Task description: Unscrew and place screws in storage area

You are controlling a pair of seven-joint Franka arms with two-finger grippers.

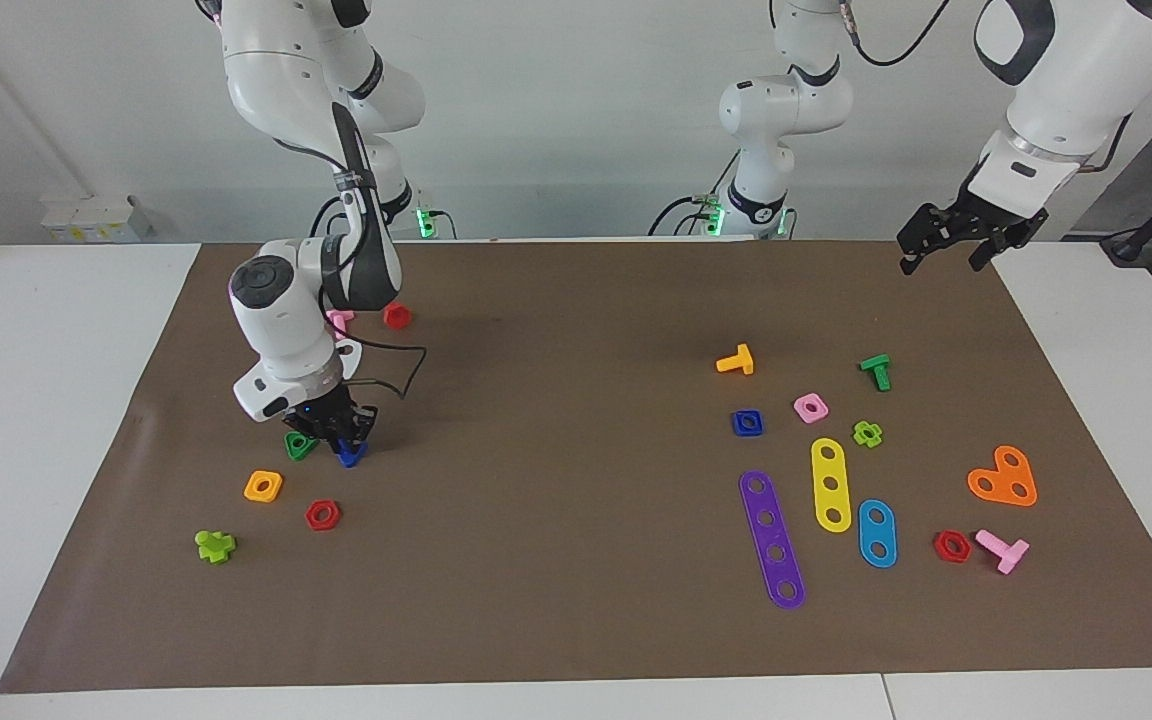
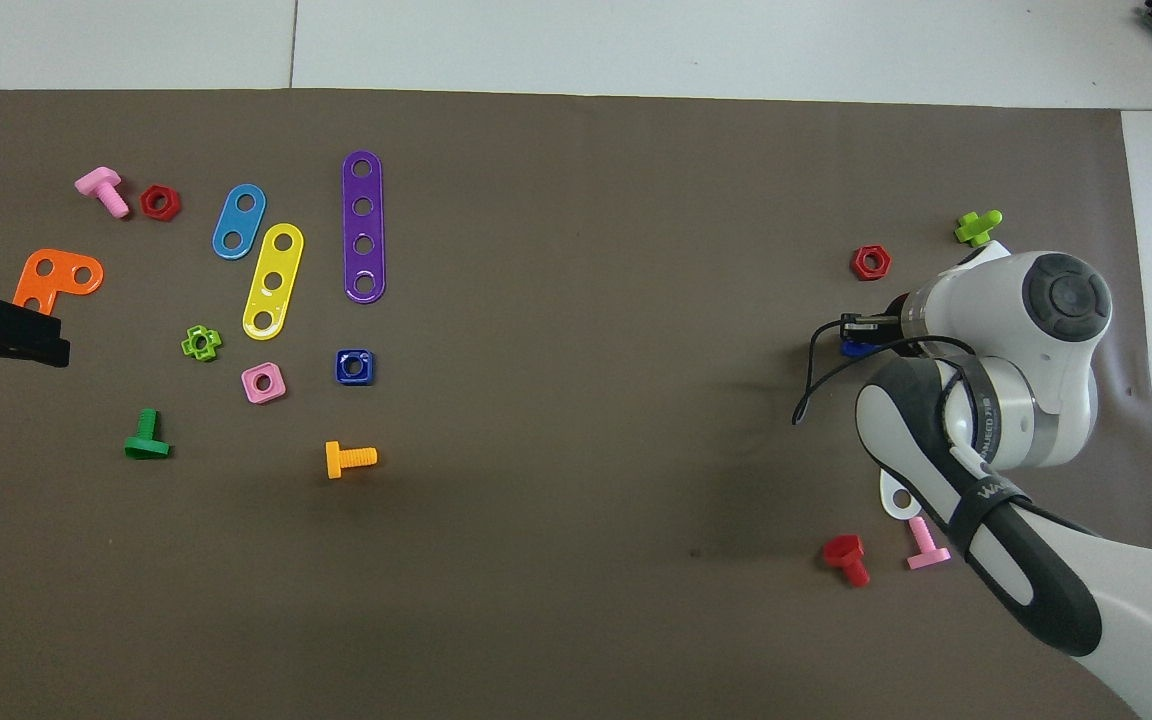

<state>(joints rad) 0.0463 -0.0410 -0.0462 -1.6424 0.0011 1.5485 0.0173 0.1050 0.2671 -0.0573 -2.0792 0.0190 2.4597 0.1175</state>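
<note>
Your right gripper (image 1: 341,440) is down low over the right arm's end of the brown mat (image 1: 576,330), its jaws pinching the dark-blue triangle nut, which shows just below the fingertips, at or barely above the mat. In the overhead view the arm's wrist covers most of the gripper; only a sliver of the blue nut (image 2: 854,347) peeks out beside it. A green triangle nut (image 1: 300,445) sits just beside the gripper, touching or nearly touching its fingers; you cannot tell which. An orange square nut (image 1: 263,486) and a red hexagon nut (image 1: 322,515) lie near, farther from the robots. A lime bolt (image 1: 215,546) lies farther still.

Your left gripper (image 1: 948,245) hangs in the air over the mat's edge at the left arm's end, waiting, its jaws spread and holding nothing. The purple strip (image 1: 772,539), yellow strip (image 1: 830,484) and blue strip (image 1: 877,533) lie at that end, well apart from the blue nut.
</note>
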